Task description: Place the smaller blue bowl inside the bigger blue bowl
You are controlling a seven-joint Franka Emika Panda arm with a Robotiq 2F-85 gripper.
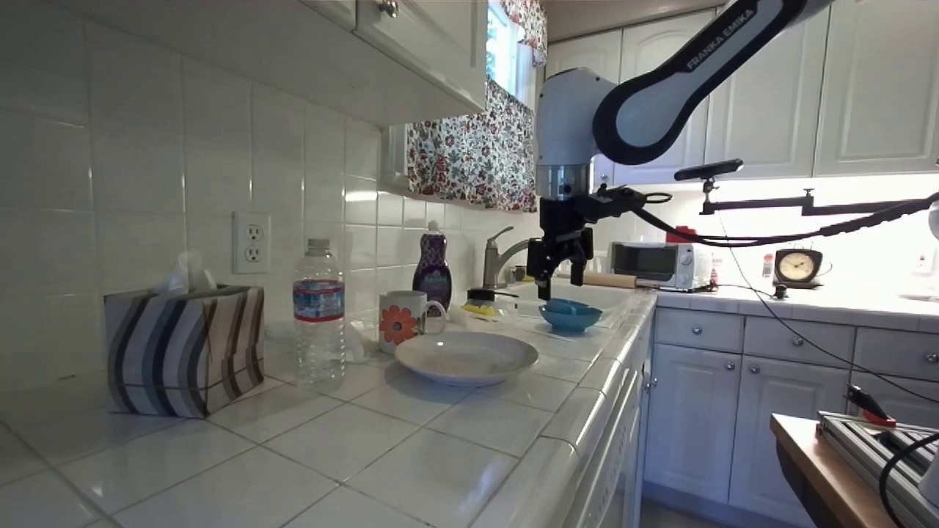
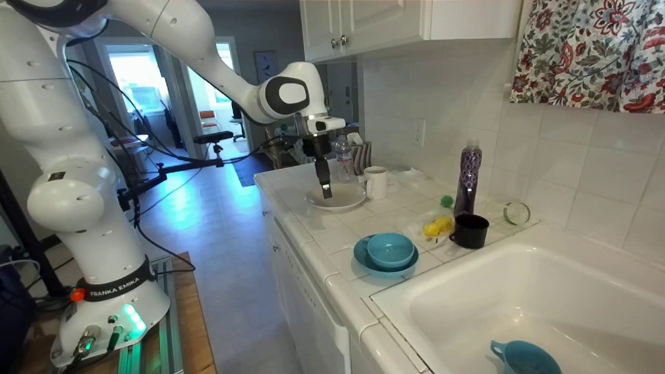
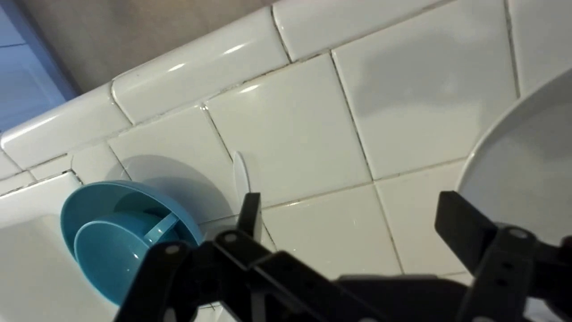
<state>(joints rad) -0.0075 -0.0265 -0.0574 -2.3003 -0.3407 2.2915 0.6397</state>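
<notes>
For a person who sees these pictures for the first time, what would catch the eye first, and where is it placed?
The white robot arm probably comes first, arching over the counter with its black gripper open. Next, the smaller blue bowl stands out by its colour, sitting inside the bigger blue bowl beside the sink. The flowered curtain at the window may follow.

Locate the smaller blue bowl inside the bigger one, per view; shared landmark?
Exterior view: smaller blue bowl, right of centre; white dish, below centre.
Exterior view: smaller blue bowl, lower centre-right; white dish, centre.
Wrist view: smaller blue bowl, lower left; white dish, right.
Landmark: white dish.
</notes>
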